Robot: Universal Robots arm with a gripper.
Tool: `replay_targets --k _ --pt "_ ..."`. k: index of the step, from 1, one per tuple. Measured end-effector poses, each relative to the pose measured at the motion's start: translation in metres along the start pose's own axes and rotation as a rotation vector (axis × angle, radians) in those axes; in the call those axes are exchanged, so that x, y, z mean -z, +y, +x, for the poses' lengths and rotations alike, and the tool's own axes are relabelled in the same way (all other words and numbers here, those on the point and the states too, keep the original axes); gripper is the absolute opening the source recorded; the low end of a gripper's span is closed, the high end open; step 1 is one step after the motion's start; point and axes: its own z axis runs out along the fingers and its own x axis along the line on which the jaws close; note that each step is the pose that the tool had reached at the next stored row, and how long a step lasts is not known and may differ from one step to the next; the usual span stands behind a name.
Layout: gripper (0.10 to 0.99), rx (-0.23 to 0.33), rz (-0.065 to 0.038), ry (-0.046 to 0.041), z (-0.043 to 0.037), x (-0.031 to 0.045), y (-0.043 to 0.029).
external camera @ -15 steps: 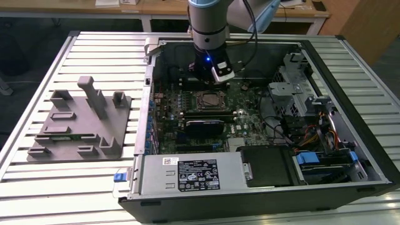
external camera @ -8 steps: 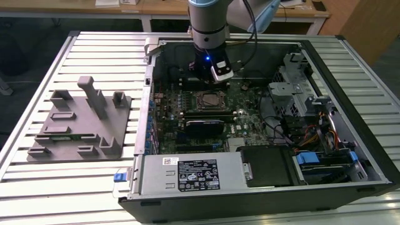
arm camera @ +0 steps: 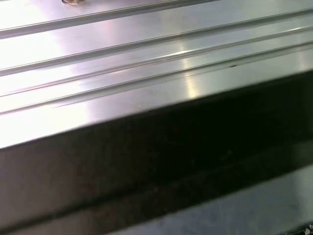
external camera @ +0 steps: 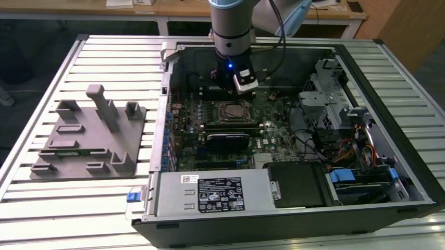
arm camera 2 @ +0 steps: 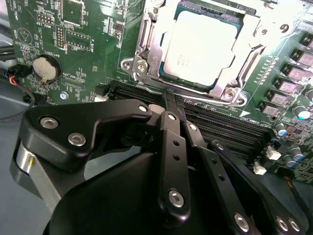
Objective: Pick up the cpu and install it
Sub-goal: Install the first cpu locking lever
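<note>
- Hanging over the open computer case [external camera: 389, 156], the arm [external camera: 233, 26] has its claw [arm camera 2: 168, 105] just above the green board [arm camera 2: 73, 44], near the socket [external camera: 232, 111]
- Fingers [arm camera 2: 171, 142] pressed together, nothing between them
- Chip [arm camera 2: 203, 46] sits flat in the socket's metal frame [arm camera 2: 146, 54]
- Grey plastic tray [external camera: 87, 140] lies on the slatted table [external camera: 104, 52], beside the case, towards the exterior view's left

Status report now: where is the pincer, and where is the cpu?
Pincer over the motherboard, beside the socket, nothing held. Cpu seated in the socket. Nothing lies on it.
</note>
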Motion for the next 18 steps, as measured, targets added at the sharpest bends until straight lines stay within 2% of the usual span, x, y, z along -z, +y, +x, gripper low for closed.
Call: replay_targets --k 13,16,18 --pt "0.106 -0.015 0.002 -0.0021 0.0003 -0.0027 -0.0004" --pt "0.106 -0.017 -0.005 0.0000 0.0004 -0.0029 -0.0004" --pt "0.106 -0.017 -0.006 -0.0001 0.0003 -0.0027 -0.0003"
